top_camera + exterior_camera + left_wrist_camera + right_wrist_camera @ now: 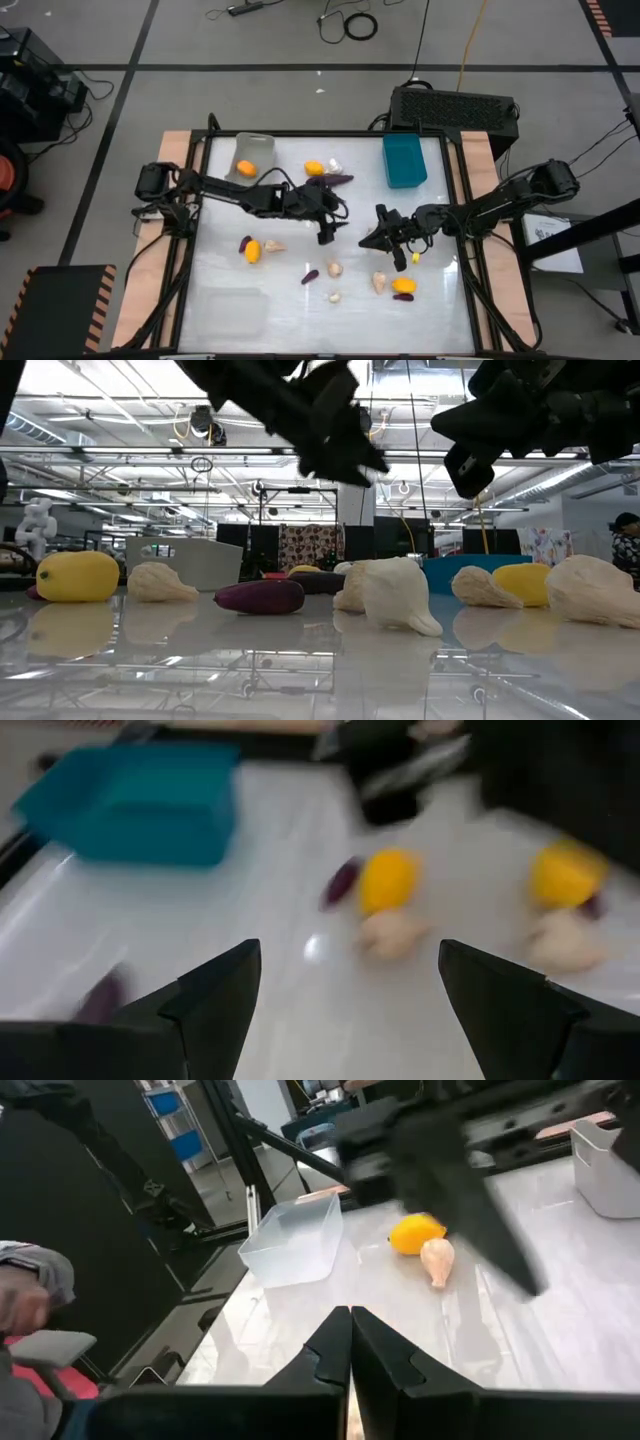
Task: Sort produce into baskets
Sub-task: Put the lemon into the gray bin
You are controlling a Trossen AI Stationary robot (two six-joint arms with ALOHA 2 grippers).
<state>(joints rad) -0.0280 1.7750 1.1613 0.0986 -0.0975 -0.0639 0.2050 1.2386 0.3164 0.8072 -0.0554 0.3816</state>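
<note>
White table [300, 310] bearing three baskets: teal bin [404, 160] at the far right, grey bin [252, 155] at the far left holding one orange fruit [246, 167], clear bin [232, 310] at the near left. Left gripper [327, 228], fingers spread wide and empty, hangs above mid-table. Right gripper [372, 238], fingers pressed together and holding nothing, faces it from just beside. Loose fruits, eggplants and garlic bulbs, among them a yellow fruit [252, 250] and a garlic bulb [334, 268], lie scattered around both.
</note>
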